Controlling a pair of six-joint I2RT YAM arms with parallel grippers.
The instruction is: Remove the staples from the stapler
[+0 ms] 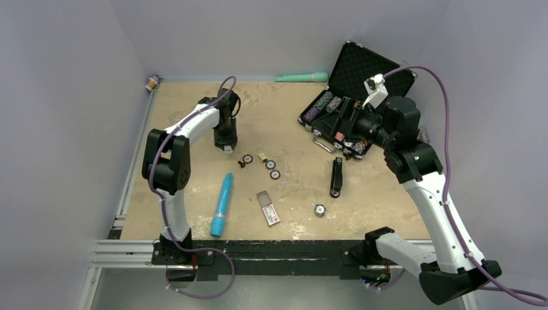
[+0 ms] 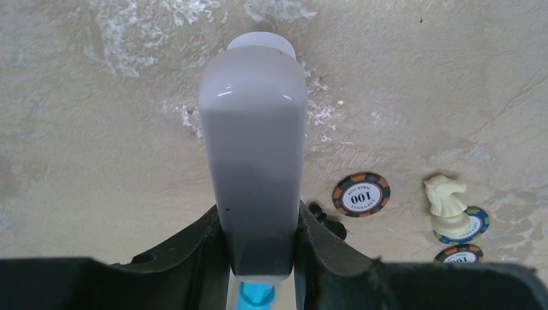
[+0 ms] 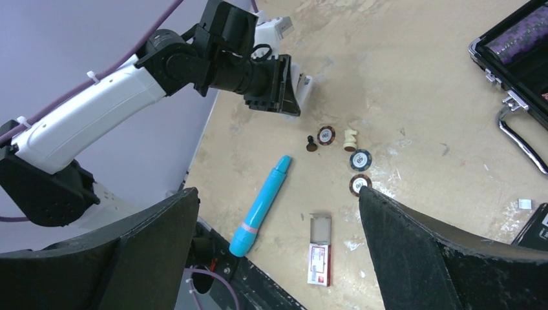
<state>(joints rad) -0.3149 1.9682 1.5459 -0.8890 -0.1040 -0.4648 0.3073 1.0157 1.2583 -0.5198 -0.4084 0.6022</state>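
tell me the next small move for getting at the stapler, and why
Probably lower the right gripper toward the stapler. It lies untouched on the table on that arm's side, and the right fingers are open and empty, while the left gripper is shut on a pale grey bottle-like object.

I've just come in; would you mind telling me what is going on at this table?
Two robot arms are meant to unload staples from the stapler, but it lies untouched on the table. The left gripper is clamped on a pale grey, white-capped object, well away from the stapler. The right gripper hangs open and empty, up near the open black case.
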